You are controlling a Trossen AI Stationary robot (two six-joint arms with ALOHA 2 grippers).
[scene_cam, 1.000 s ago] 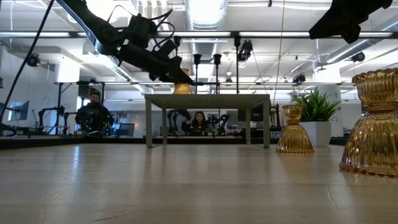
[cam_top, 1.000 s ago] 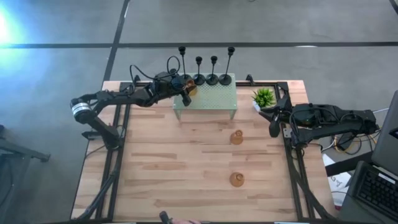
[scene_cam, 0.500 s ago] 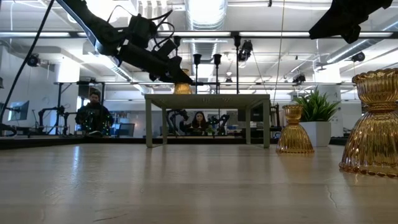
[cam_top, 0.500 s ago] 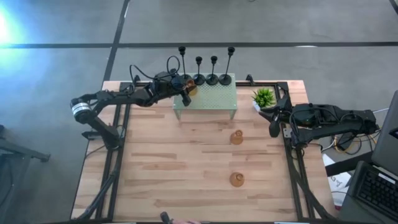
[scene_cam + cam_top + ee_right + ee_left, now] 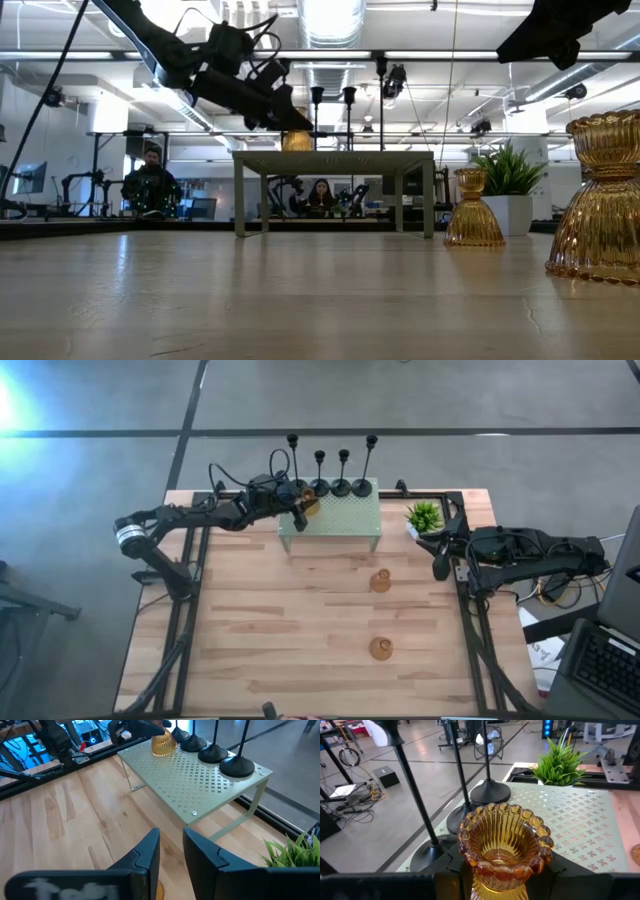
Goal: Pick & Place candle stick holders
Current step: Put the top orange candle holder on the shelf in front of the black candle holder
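Note:
My left gripper (image 5: 298,510) is shut on an amber glass candle stick holder (image 5: 504,842), which stands upright over the left end of the green perforated shelf (image 5: 340,512). It also shows in the low view (image 5: 296,141). Four black metal holders (image 5: 331,487) stand on their round bases in a row along the shelf's far edge. Two more amber holders (image 5: 380,581) (image 5: 380,648) stand on the wooden table. My right gripper (image 5: 171,845) waits open and empty at the table's right edge (image 5: 440,565). My left gripper pinches the amber holder between its two fingers (image 5: 452,870) at the narrow waist (image 5: 500,882) under the beaded cup. The fingers come from the table's left, slanting slightly down. The holder is upright; whether its base touches the shelf, I cannot tell.
A small green potted plant (image 5: 424,517) stands right of the shelf. The black holders' thin stems (image 5: 415,795) rise close behind the held glass. The table's left half is bare wood (image 5: 250,630). People sit in the room beyond (image 5: 150,180).
My left gripper has shifted slightly toward the table's right with the amber holder, which stays upright over the shelf's left end.

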